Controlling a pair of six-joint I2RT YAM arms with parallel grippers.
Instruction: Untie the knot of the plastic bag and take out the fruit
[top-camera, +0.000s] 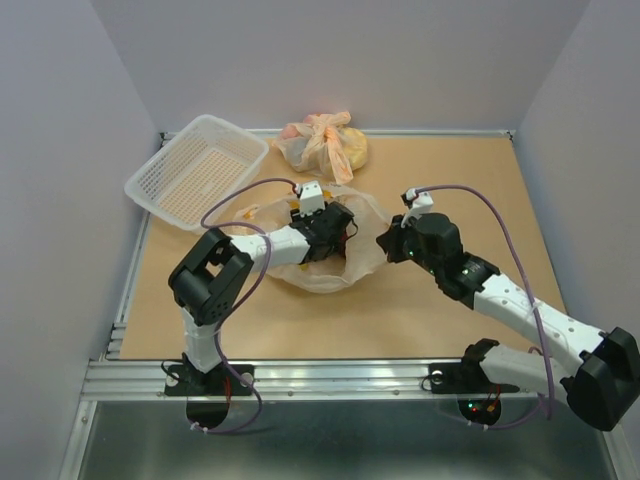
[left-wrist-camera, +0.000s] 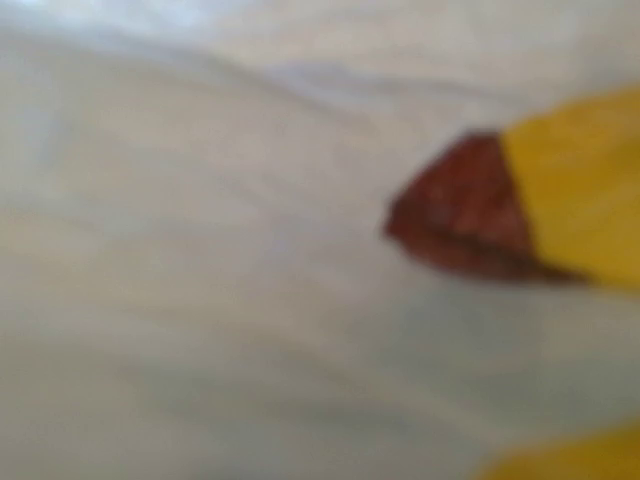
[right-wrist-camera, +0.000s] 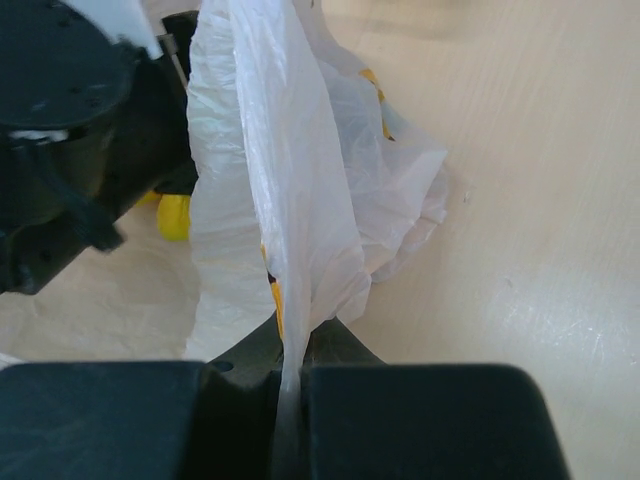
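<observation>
The plastic bag (top-camera: 367, 262) lies open in the middle of the table; no knot shows on it. My left gripper (top-camera: 335, 237) reaches down inside the bag, and its fingers are hidden. The left wrist view is blurred: it shows pale bag film with a dark red and yellow print (left-wrist-camera: 580, 195) close by. My right gripper (top-camera: 387, 241) is shut on the bag's right rim and holds it up. In the right wrist view the bag film (right-wrist-camera: 290, 170) runs into the closed right gripper (right-wrist-camera: 288, 375). A small yellow fruit (right-wrist-camera: 173, 215) shows beside the left arm.
A white basket (top-camera: 197, 168) stands at the back left. A second peach bag bulging around a yellow lump (top-camera: 325, 145) lies at the back centre, tied. Grey walls close in the table on three sides.
</observation>
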